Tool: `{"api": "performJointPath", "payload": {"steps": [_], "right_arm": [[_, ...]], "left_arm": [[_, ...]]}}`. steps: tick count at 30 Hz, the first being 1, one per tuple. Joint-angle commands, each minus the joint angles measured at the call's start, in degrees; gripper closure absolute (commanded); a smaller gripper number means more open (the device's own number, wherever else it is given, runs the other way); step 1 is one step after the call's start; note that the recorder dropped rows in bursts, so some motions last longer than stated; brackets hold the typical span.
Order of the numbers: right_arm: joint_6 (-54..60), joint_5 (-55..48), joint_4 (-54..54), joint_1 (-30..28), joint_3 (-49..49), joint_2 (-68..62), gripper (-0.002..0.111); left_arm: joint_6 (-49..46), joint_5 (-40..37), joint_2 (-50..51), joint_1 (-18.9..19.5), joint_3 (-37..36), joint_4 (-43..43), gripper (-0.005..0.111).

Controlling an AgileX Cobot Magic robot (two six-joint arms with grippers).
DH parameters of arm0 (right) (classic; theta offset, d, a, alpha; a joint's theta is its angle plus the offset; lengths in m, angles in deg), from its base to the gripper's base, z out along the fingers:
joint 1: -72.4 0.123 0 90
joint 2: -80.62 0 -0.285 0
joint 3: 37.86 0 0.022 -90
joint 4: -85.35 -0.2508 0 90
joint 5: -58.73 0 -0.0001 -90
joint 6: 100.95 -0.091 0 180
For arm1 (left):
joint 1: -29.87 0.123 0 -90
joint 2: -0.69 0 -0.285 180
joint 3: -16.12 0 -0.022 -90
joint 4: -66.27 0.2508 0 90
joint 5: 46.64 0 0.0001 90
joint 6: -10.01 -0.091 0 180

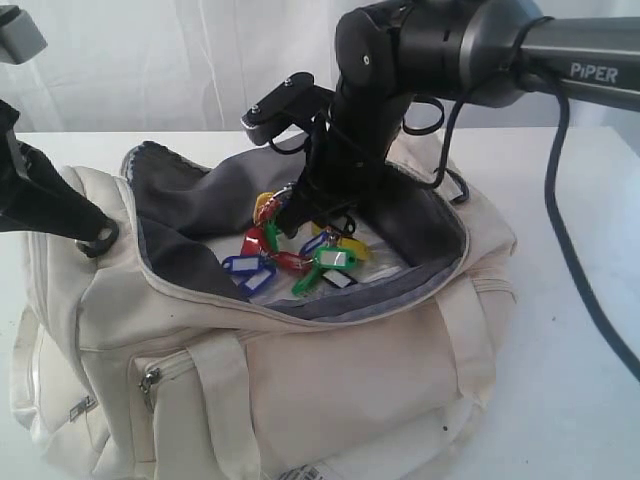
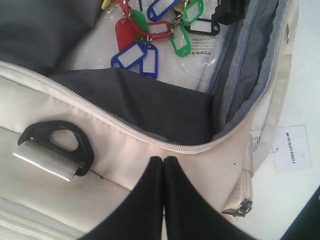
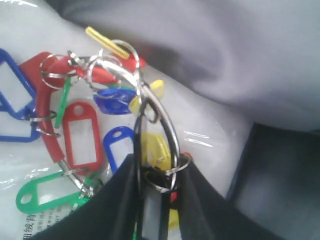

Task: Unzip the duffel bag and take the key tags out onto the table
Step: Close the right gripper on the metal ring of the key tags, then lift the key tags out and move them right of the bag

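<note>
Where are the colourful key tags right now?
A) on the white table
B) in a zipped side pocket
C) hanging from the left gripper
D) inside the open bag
D: the key tags are inside the unzipped duffel bag, with the right gripper shut on their ring.

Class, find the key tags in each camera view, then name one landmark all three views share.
Exterior view: key tags centre, inside the open duffel bag.
Left wrist view: key tags at the picture's top, past the zip edge.
Right wrist view: key tags left and centre, ring in the right end effector.
Shared landmark: grey lining.
</note>
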Motion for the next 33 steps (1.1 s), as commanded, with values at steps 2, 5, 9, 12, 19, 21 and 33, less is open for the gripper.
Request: {"api": "performJointPath", "payload": {"steps": [2, 5, 9, 12, 19, 21, 33], "right_arm": [[-0.4, 0.27, 0.28, -0.12, -0.43, 2.22, 0.108], [-0.4, -0.53, 0.28, -0.12, -0.43, 3.99, 0.108], [-0.4, -0.85, 0.28, -0.12, -0.43, 6.99, 0.108], [-0.4, -1.26, 0.28, -0.12, -0.43, 9.46, 0.108], [-0.4, -7.96, 0.28, -0.12, -1.53, 15.58, 0.108], [-0.4, -9.57, -0.24, -0.12, -2.76, 17.64, 0.108], [-1.88, -9.66, -1.71, -0.12, -18.17, 36.96, 0.108]], "left_arm": [[-0.06, -1.18, -0.63, -0.03, 0.15, -1.51, 0.107], [-0.06, -1.18, -0.63, -0.03, 0.15, -1.51, 0.107], [-0.06, -1.18, -0.63, -0.03, 0.15, -1.51, 0.107], [-0.06, -1.18, -0.63, -0.03, 0.15, -1.51, 0.107], [-0.06, -1.18, -0.63, -0.03, 0.15, -1.51, 0.107], [-0.06, -1.18, -0.63, -0.03, 0.15, -1.51, 0.107], [-0.06, -1.18, -0.63, -0.03, 0.15, -1.51, 0.107]]}}
